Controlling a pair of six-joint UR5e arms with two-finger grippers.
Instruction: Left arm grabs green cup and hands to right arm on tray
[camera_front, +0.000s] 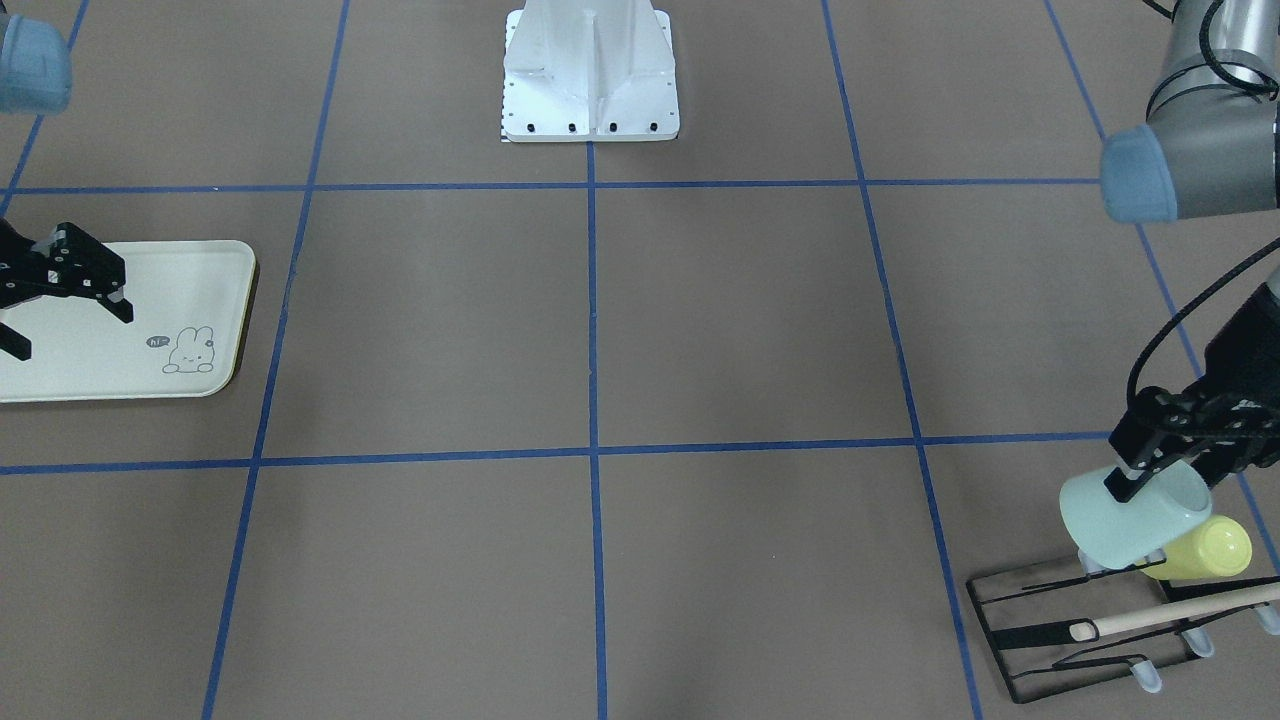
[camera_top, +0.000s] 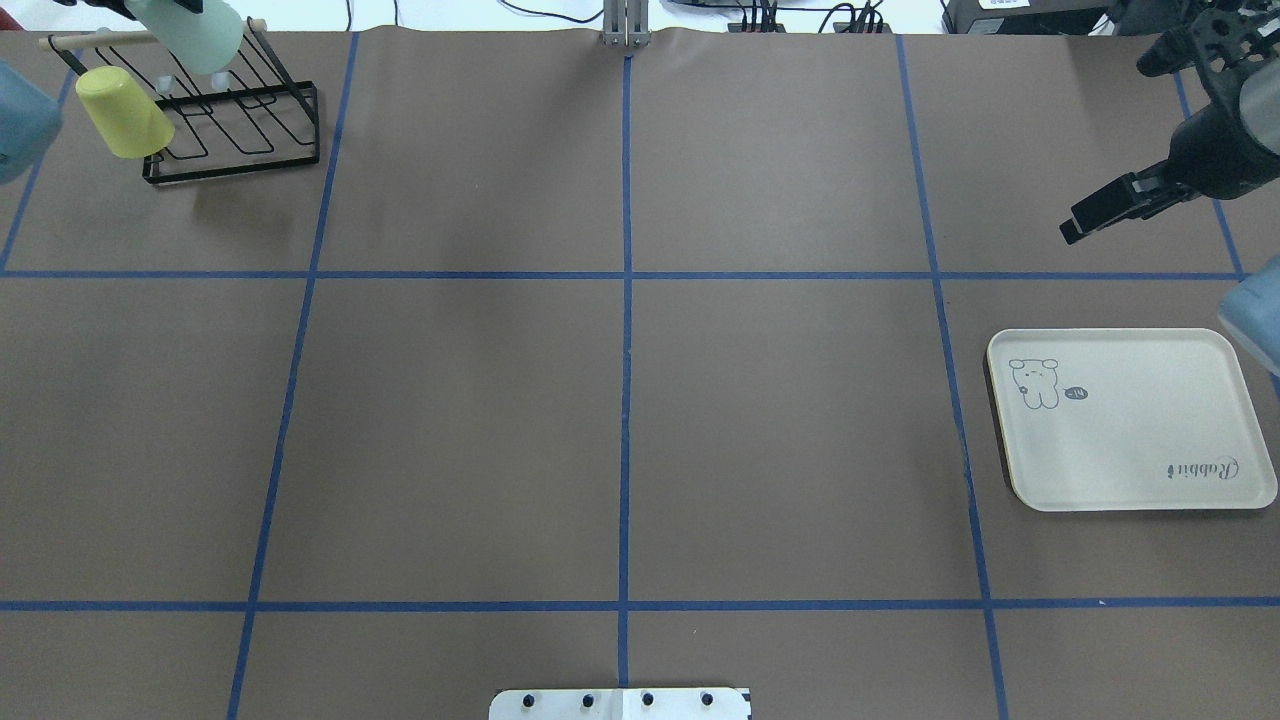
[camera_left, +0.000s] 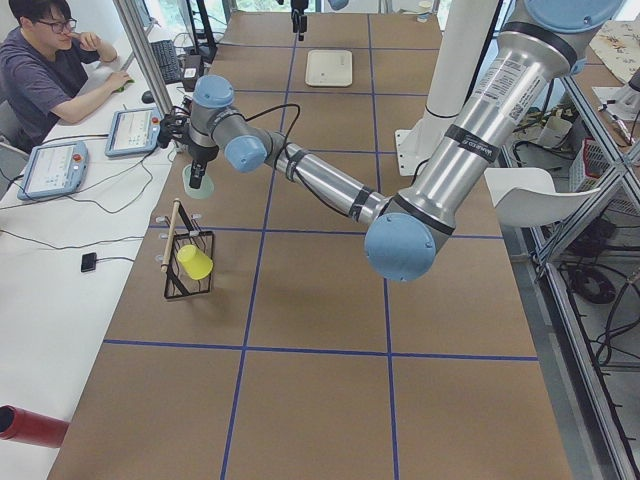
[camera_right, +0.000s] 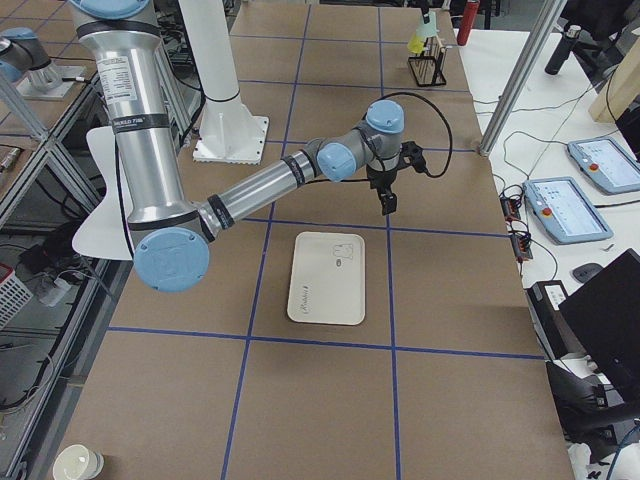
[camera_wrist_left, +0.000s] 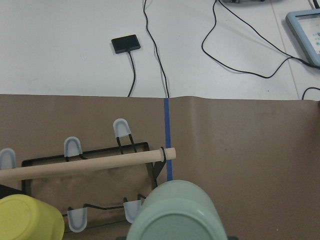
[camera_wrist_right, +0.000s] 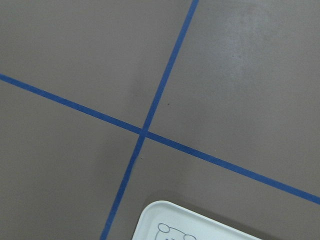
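Green cup (camera_wrist_left: 175, 212), bottom centre of the left wrist view, tilted just above the wire rack (camera_top: 230, 168), clamped by the left gripper (camera_front: 1150, 478). Right gripper (camera_front: 72, 330), jaws apart, hovers over the tray (camera_top: 1130, 480) at the front view's left edge. Step: lift-off. Next: carry across for handover.
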